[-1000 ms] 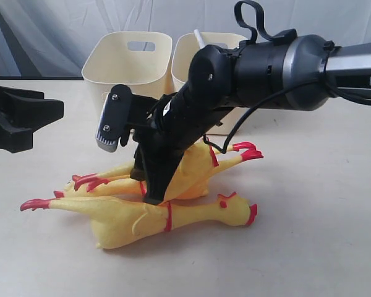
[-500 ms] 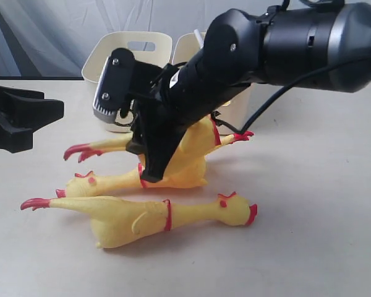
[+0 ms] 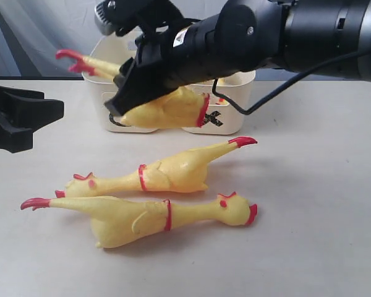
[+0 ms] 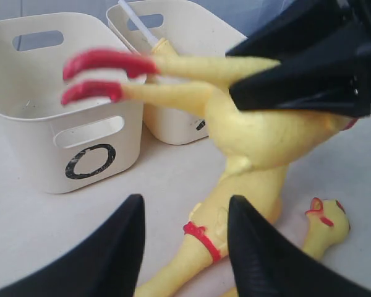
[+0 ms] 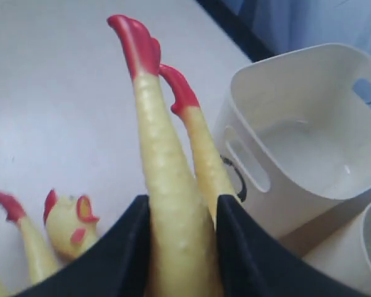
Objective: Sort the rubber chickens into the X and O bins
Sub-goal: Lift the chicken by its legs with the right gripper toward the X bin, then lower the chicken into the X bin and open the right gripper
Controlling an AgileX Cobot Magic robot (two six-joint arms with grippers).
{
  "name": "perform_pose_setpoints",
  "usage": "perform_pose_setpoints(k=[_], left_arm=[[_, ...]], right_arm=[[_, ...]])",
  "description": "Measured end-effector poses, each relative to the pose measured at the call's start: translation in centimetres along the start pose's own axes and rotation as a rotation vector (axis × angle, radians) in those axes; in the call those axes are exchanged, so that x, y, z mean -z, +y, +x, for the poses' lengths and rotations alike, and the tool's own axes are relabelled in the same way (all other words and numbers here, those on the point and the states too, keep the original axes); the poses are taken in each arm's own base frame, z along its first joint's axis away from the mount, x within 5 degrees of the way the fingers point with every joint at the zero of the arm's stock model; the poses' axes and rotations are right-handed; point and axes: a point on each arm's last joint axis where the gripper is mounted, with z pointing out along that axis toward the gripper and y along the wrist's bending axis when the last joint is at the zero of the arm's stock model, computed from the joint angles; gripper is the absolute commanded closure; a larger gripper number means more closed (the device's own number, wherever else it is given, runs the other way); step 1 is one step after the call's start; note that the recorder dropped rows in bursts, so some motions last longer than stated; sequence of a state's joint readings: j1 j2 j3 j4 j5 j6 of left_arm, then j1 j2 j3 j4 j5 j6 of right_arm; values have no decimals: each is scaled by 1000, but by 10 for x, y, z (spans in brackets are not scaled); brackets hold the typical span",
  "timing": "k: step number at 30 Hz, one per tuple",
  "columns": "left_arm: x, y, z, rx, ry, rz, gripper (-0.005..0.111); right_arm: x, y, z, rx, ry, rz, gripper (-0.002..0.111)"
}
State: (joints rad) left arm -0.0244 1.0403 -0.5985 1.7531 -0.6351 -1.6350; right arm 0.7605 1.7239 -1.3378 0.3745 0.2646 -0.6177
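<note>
Right fingers (image 5: 120,260): clamped on held chicken (image 3: 167,108), raised before O bin (image 4: 49,142) and X bin (image 3: 235,99).
Left fingers (image 4: 117,247): spread, empty.
Other chickens (image 3: 173,173) (image 3: 142,216): lying side by side on bench (image 3: 309,216).

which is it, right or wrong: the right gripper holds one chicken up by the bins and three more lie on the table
Wrong on the count. The right gripper holds one chicken up by the bins, but two more lie on the table, not three; the exterior view shows it.
</note>
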Motion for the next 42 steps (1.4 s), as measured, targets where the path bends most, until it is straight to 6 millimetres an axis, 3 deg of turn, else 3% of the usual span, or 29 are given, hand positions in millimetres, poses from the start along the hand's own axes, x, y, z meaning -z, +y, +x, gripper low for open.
perform_pose_setpoints(k=[5,13,25,30,38,42], left_arm=[[0,0,0,0,0,0,65],[0,0,0,0,0,0,65],[0,0,0,0,0,0,65],[0,0,0,0,0,0,65],[0,-1,0,0,1,9,65],[0,-1,0,0,1,9,65]], right_arm=[[5,-40,-2,-242,-121,145,109],[2,-98,14,-531,-284,346,109],[-26,-121,35,-549,-451,545,109],[-47,-130,54,-529,-524,649,109],[-71,-155,59,-527,-537,680,109],[-86,-159,70,-532,-465,654,109]])
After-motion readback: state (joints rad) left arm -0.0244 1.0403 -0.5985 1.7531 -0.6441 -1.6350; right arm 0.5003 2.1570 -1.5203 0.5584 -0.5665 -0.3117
